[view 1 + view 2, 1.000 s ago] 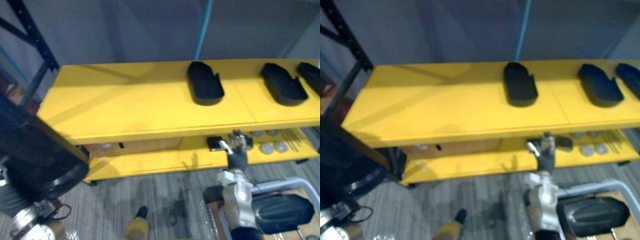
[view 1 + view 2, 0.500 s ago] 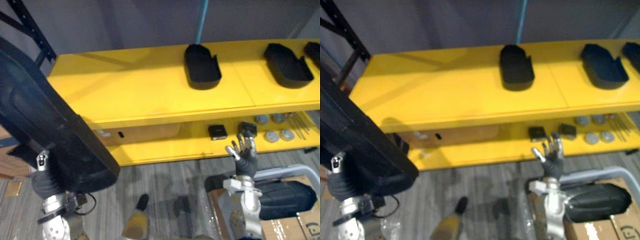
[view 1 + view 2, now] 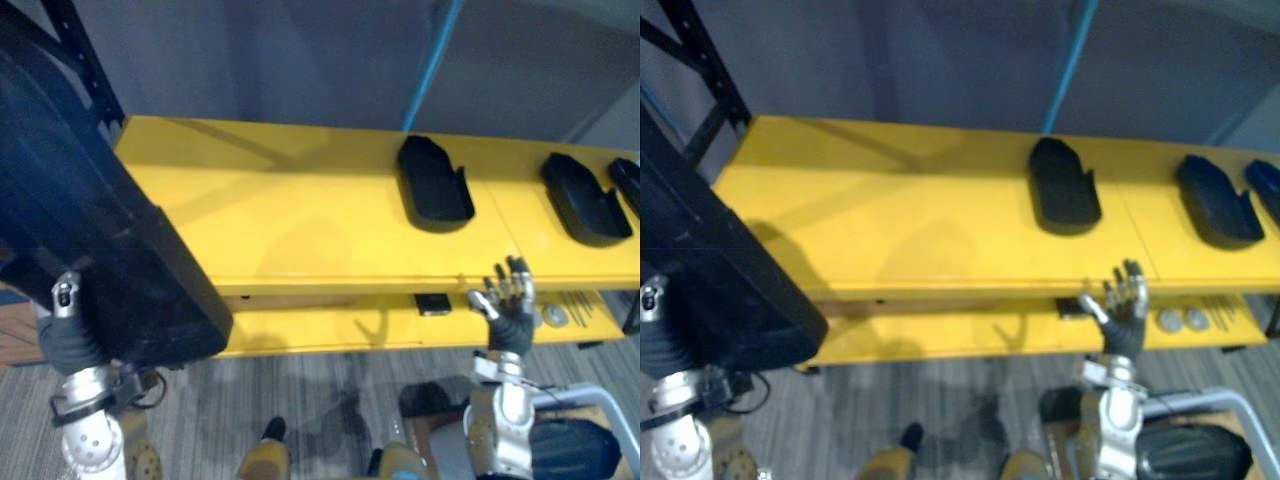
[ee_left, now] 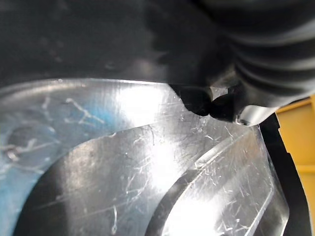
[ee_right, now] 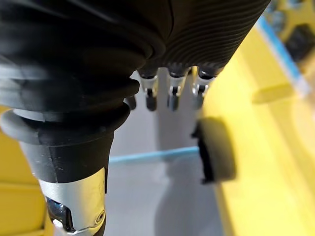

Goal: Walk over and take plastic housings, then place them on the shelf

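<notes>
grey, finely striped floor (image 3: 310,385) runs along the near edge of the scene. at the lower left the left hand (image 3: 63,340) is up under a large black plastic housing (image 3: 95,220). the housing tilts up across that whole side, off the shelf. the fingers are hidden behind it, so i cannot tell how they are set. the left wrist view shows the housing's glossy, scratched inside close against the hand. at the lower right a low housing (image 3: 1192,452), also black, lies down near the floor. above it the right hand (image 3: 508,305) is raised with its fingers spread wide and nothing in them, just in front of the front edge of the yellow shelf (image 3: 300,270). the lower board (image 3: 300,330) carries a small black box (image 3: 432,303), round silver discs (image 3: 1170,320) and thin rods (image 3: 1223,312), all toward the right. the top board (image 3: 250,200) is bare yellow on its left half. further right, three more black housings lie open side up and well apart: the middle housing (image 3: 435,185), the second housing (image 3: 585,198), and the third housing (image 3: 628,182), which is cut off at the edge. behind the shelf stand a plain grey wall (image 3: 250,60), a slanting blue pole (image 3: 435,55) and, at the far left, a dark rack post (image 3: 85,65).
</notes>
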`<state>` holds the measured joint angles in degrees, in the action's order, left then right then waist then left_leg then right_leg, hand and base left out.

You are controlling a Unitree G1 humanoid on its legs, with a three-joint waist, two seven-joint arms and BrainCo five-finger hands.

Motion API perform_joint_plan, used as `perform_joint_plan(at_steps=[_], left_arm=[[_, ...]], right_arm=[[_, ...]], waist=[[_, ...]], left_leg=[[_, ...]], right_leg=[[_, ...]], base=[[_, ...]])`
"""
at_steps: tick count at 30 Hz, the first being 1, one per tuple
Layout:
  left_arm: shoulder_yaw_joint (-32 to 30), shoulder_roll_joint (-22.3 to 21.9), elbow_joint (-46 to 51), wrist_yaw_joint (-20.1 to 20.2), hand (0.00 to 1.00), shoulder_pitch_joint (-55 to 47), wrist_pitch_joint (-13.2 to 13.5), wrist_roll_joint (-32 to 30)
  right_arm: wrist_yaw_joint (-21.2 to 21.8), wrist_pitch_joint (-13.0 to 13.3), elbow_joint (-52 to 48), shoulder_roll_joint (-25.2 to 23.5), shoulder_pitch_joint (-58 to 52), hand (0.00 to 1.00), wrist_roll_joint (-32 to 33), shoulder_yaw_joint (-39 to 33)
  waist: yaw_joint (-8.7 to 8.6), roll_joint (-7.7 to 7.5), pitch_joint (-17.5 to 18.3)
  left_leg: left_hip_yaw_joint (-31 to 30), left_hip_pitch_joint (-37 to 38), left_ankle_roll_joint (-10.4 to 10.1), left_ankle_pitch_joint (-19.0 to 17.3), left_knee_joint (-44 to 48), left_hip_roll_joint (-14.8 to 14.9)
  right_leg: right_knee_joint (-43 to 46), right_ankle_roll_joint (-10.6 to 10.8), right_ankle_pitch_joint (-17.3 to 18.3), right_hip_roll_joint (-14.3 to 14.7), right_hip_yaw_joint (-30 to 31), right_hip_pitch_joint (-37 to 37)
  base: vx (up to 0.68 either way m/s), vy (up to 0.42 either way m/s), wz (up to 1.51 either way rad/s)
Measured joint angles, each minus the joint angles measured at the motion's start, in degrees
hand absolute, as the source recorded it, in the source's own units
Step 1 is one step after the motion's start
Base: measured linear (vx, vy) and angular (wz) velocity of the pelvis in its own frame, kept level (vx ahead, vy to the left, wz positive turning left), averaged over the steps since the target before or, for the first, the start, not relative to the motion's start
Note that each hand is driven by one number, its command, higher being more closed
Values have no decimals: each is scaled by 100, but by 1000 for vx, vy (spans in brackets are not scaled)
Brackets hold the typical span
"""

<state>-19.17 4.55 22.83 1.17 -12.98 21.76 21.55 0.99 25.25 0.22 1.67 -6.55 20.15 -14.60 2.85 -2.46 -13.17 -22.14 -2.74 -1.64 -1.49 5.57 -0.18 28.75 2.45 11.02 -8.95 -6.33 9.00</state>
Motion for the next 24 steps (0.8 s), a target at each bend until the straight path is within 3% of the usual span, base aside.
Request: perform_joint_plan(at_steps=[2, 3, 4, 5, 8, 10, 17, 20, 24], left_arm=[[211, 3, -6, -29, 100, 0, -83, -19], [295, 3, 14, -36, 100, -64, -103, -83], [292, -6, 18, -58, 100, -78, -145, -200], [321, -150, 5, -86, 100, -159, -221, -263], [365, -301, 26, -97, 100, -352, -322, -448], [332, -300, 43, -102, 100, -351, -316, -445], [286, -303, 48, -98, 100, -349, -317, -447], [166, -264, 49, -54, 100, -346, -318, -468], [98, -196, 67, -6, 100, -334, -311, -638]], right_arm=[[9, -2, -195, 141, -18, 0, 3, 12], [42, -11, -305, 156, 11, 0, 71, 25], [63, -19, -363, 167, 18, 0, 149, 44], [117, -62, -305, 283, 122, 0, 185, 62], [283, -162, -277, 544, 186, 0, 280, 55], [403, -178, -224, 546, 237, 0, 281, 49], [558, -311, -197, 431, 255, 0, 496, -36], [622, -310, -427, 288, 177, 0, 485, -274], [385, -229, -974, 288, 126, 0, 316, -469]], waist=[[-35, -112, 69], [-8, -216, 144], [35, -361, 243], [168, -188, 359], [131, 225, 633], [146, 313, 710], [81, 137, 789], [40, 127, 794], [-35, 139, 819]], left_leg=[[-118, 69, -25, -68, 11, -138], [-89, 55, -68, -171, 75, -286], [-21, 66, -111, -326, 107, -404], [398, 7, -167, -518, 250, -190], [1070, -92, -281, -574, 337, 204], [1258, 15, -318, -547, 198, 302], [1571, 187, -313, -544, 56, 301], [1597, 288, -304, -535, 41, 228], [1645, 311, -242, -346, -214, 129]], right_leg=[[-558, 71, -111, -11, 85, -58], [-915, 2, -447, -57, 67, -195], [-1157, 127, -494, -174, -17, -353], [-1569, 371, -523, -100, -99, -570], [-2118, 319, -678, 166, -268, -878], [-2310, 296, -750, 238, -277, -942], [-2529, 305, -825, 204, -288, -1121], [-2666, 329, -918, 136, -375, -1321], [-2694, 325, -912, 14, -476, -1326]], base=[[173, -73, 71], [162, -163, 36], [207, -240, 7], [207, -235, 7], [195, -128, 5], [155, -62, -9], [70, 10, -7], [3, 45, 9], [-49, 29, 12]])
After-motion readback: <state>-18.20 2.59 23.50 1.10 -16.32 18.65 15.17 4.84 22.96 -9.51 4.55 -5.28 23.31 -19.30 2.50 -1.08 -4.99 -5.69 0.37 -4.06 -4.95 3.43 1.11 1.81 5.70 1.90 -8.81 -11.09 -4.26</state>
